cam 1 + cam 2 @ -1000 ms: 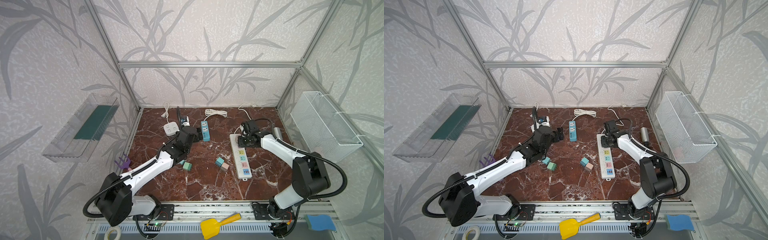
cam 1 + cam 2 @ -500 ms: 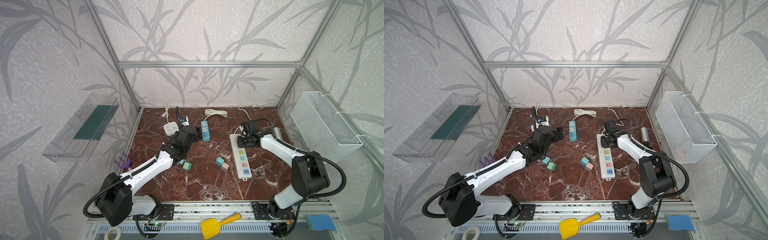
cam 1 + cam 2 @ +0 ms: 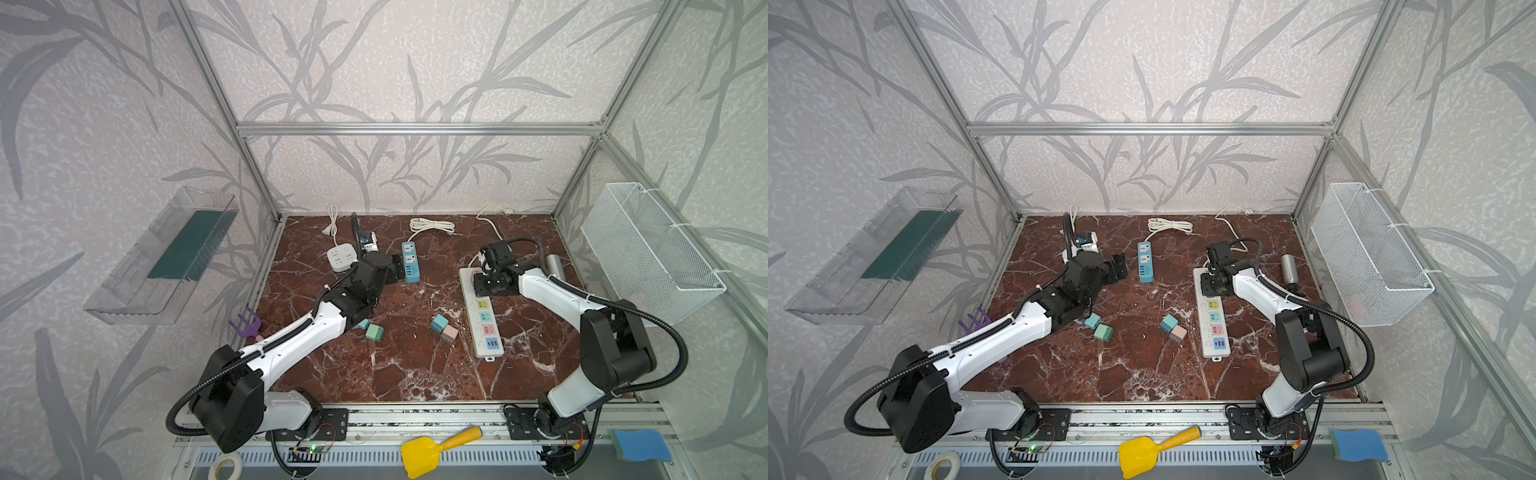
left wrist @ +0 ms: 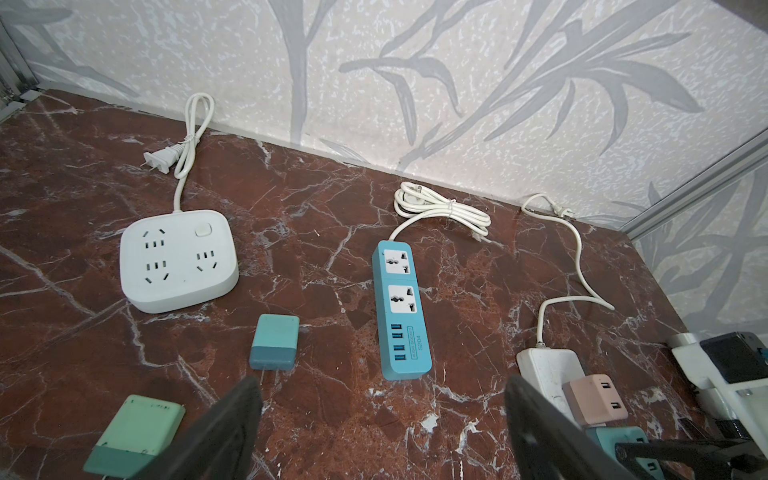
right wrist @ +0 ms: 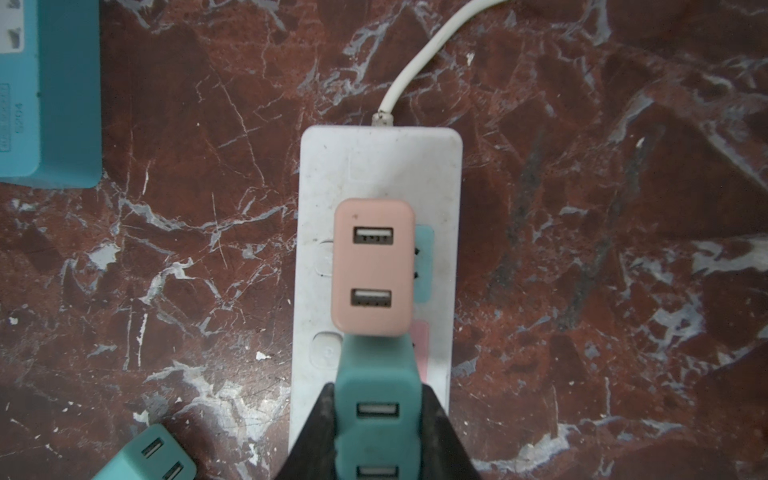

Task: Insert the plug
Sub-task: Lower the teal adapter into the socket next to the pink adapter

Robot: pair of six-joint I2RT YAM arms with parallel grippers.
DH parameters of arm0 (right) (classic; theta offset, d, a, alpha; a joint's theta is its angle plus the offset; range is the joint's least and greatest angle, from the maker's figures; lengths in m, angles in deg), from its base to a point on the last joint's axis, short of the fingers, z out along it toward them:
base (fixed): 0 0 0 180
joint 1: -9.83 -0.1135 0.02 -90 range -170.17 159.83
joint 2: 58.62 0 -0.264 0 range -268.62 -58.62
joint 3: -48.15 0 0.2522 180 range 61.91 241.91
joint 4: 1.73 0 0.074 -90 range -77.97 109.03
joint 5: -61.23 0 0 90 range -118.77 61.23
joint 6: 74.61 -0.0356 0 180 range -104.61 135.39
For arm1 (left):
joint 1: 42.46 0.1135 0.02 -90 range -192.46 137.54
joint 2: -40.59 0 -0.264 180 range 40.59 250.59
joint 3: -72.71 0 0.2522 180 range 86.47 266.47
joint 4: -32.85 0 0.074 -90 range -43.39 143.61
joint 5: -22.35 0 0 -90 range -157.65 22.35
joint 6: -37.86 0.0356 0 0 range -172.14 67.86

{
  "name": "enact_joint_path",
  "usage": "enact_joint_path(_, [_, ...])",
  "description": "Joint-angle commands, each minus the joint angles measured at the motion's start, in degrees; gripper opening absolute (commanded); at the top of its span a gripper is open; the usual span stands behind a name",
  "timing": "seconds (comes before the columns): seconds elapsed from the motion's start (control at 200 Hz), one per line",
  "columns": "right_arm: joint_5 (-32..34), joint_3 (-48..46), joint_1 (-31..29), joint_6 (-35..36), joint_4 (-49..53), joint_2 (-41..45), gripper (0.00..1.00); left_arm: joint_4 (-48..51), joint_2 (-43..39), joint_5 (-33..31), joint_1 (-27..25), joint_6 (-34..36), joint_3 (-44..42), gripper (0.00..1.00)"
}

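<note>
My right gripper (image 5: 376, 415) is shut on a teal plug (image 5: 376, 386) with two USB ports. It holds the plug upright over the white power strip (image 5: 374, 166), right beside a pink plug (image 5: 374, 266) seated in the strip's end socket. The teal plug's prongs are hidden beneath it. In both top views this gripper (image 3: 492, 282) (image 3: 1214, 284) stands at the far end of the strip (image 3: 484, 328). My left gripper (image 4: 382, 415) (image 3: 397, 272) is open with nothing in it, high over the table near the blue power strip (image 4: 401, 307).
A white square power strip (image 4: 178, 259) lies at the back left. Loose plugs lie on the marble: teal (image 4: 274, 343) and green (image 4: 133, 432) by the left arm, a teal and pink pair (image 3: 444, 328) mid-table. A silver cylinder (image 3: 555, 266) and a wire basket (image 3: 648, 249) are at the right.
</note>
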Motion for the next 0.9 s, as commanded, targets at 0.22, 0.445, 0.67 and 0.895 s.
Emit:
enact_joint_path(0.22, [1.31, -1.89, 0.04, -0.61, 2.17, -3.47, 0.00, 0.23, 0.14, 0.28, 0.64, -1.66, 1.22, 0.91])
enact_joint_path(0.445, [2.78, -3.43, -0.27, -1.73, 1.89, -3.74, 0.00, 0.18, 0.30, 0.66, 1.07, -2.16, 1.11, 0.91])
enact_joint_path(0.67, [2.85, -3.43, -0.55, -3.55, 2.70, -5.48, 0.01, 0.16, 0.57, 1.34, 1.48, -2.72, 1.10, 0.91])
enact_joint_path(0.895, [1.47, -0.45, -0.55, -4.19, 5.03, -0.88, 0.33, 0.03, 0.39, 2.00, 1.81, -2.69, 1.10, 0.91])
